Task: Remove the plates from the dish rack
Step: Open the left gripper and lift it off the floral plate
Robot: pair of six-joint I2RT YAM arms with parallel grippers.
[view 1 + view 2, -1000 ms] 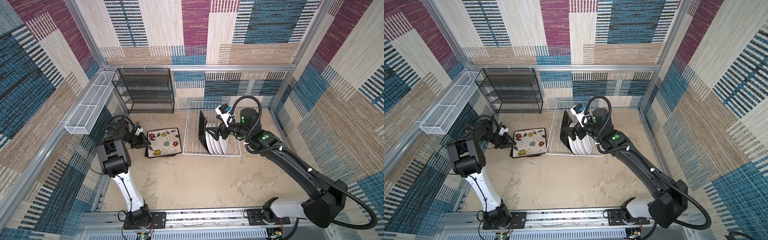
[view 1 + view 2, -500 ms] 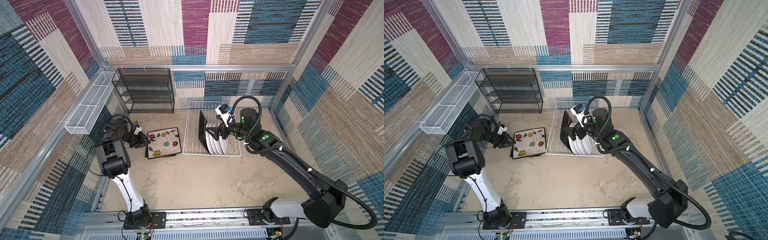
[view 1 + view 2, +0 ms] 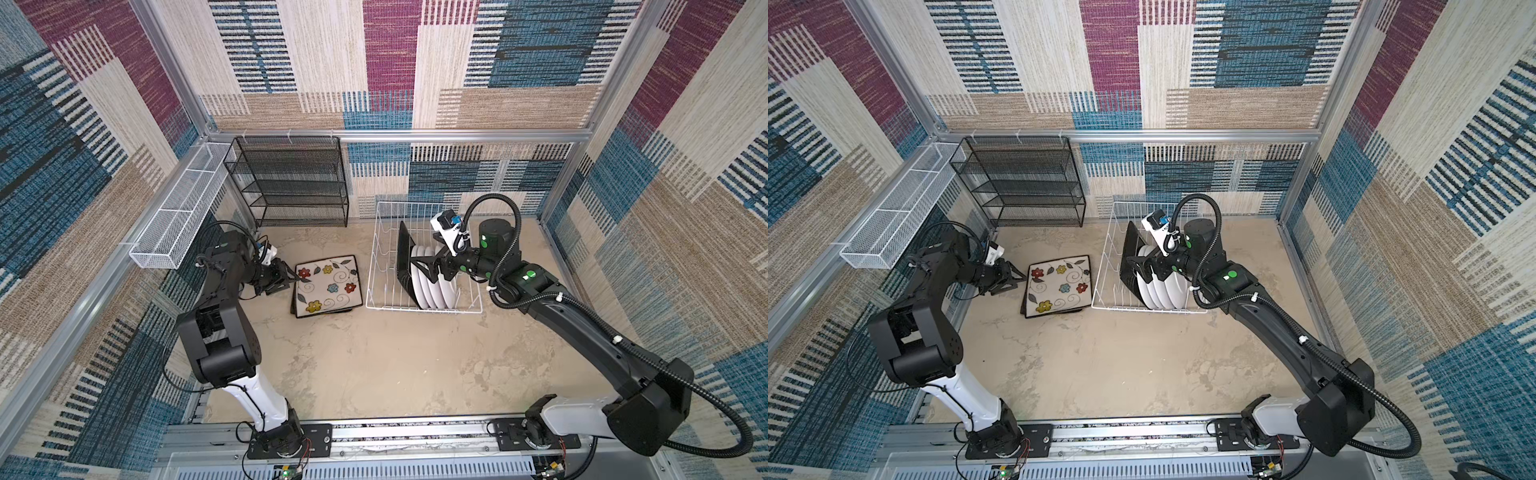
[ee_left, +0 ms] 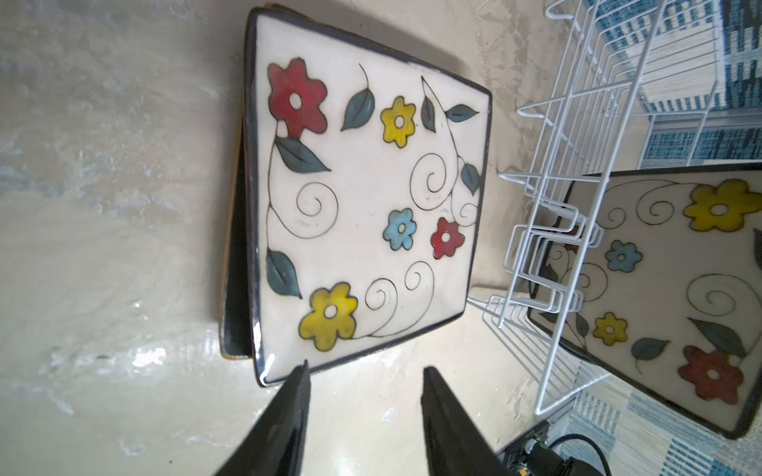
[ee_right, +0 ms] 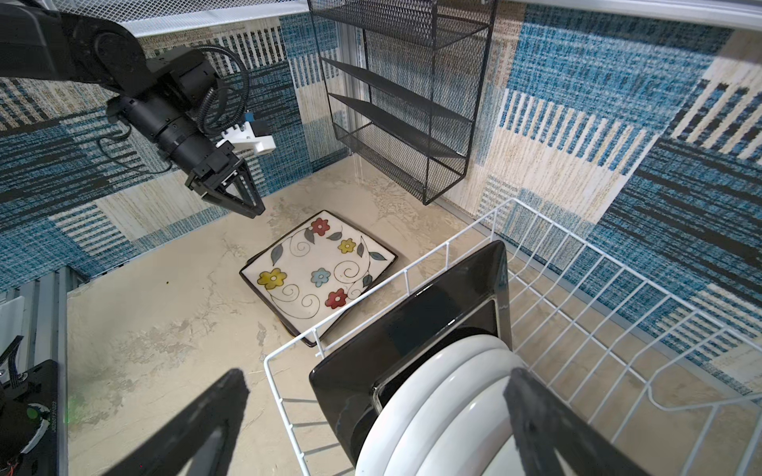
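Observation:
The white wire dish rack (image 3: 424, 309) (image 3: 1148, 308) stands right of centre. A black-backed square plate (image 3: 404, 259) (image 5: 416, 329) stands upright in it, with several round white plates (image 3: 432, 286) (image 5: 449, 395) behind. My right gripper (image 3: 424, 268) (image 5: 377, 373) hovers open above them, jaws wide astride the square plate and the nearest round ones, gripping nothing. Left of the rack, a flowered square plate (image 3: 328, 284) (image 4: 363, 214) lies face up on another plate. My left gripper (image 3: 291, 279) (image 4: 366, 366) is open and empty at that stack's edge.
A black mesh shelf unit (image 3: 291, 183) stands against the back wall. A long white mesh basket (image 3: 178, 216) hangs on the left frame rail. Patterned walls close in three sides, and the arms' base rail (image 3: 395, 432) runs along the front.
My left gripper's jaws have spread apart beside the flowered plate stack. The right arm and the plates in the rack have not moved.

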